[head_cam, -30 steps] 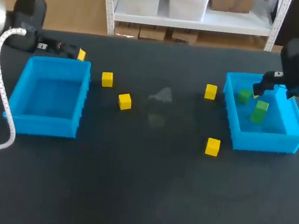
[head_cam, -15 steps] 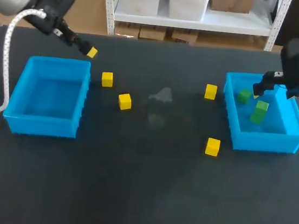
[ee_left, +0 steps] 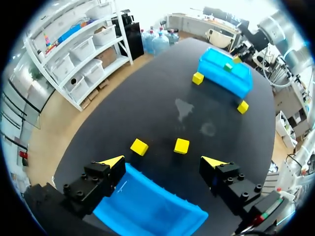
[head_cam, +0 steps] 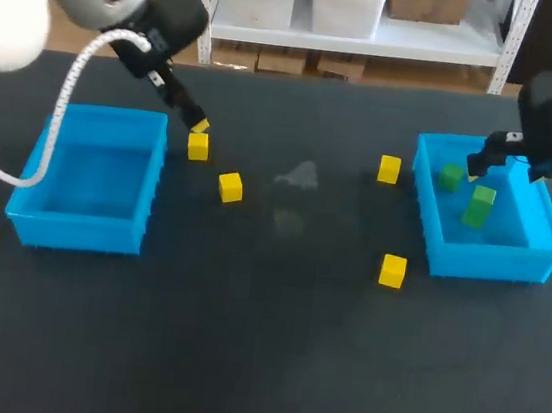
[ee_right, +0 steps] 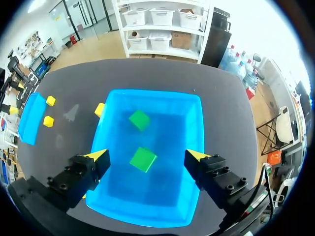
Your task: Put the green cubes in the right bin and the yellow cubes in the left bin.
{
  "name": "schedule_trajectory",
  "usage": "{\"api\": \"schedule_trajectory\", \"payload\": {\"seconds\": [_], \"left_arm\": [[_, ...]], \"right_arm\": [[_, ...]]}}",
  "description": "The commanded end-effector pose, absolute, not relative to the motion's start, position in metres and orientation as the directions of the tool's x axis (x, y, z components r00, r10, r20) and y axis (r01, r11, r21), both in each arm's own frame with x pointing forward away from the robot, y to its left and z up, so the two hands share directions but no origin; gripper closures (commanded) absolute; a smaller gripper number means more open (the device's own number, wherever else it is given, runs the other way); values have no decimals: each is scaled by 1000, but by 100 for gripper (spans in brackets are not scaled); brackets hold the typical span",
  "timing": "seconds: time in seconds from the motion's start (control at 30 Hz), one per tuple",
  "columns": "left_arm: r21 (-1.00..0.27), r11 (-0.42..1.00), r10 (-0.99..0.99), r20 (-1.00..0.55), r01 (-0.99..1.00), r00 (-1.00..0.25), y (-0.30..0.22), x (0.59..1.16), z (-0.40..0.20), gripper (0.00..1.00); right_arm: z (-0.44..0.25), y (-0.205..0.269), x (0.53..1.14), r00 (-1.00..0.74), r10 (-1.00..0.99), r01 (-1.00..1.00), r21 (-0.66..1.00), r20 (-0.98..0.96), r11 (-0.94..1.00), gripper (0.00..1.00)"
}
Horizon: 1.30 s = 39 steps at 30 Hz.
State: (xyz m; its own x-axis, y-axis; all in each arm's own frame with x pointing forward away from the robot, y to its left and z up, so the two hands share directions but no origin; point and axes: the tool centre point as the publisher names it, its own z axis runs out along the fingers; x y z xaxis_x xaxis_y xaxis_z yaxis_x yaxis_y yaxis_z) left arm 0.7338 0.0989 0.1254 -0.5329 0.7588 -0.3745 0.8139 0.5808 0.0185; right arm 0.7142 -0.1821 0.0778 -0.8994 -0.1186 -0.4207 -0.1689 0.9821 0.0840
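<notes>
Grippers both spread, empty. Left gripper hangs just beside left bin, over nearest yellow cube: likely lining up a pick. Right gripper well away.

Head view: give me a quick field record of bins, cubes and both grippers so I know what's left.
left bin: holds no cubes
right bin: holds all three green cubes
green cubes: three, the second at
yellow cubes: four, all loose on the table; two near the left bin, two near the right bin
left gripper: open, holding nothing, close by the yellow cube nearest the left bin
right gripper: open, holding nothing, above the right bin
remaining: all four yellow cubes
</notes>
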Motion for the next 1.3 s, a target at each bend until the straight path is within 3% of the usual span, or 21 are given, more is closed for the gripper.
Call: {"api": "schedule_trajectory", "payload": {"seconds": [0.03, 0.73, 1.3], "left_arm": [[35, 574, 794, -268, 818, -545, 87, 739, 113, 0], [86, 560, 826, -134, 824, -547, 66, 730, 52, 0], [67, 464, 885, -81, 883, -459, 41, 713, 28, 0]], "right_arm": [[78, -182, 713, -898, -117, -167, 82, -425, 983, 0], [78, -182, 713, -898, -117, -167, 82, -425, 983, 0], [78, -182, 713, -898, -117, -167, 82, -425, 983, 0]]}}
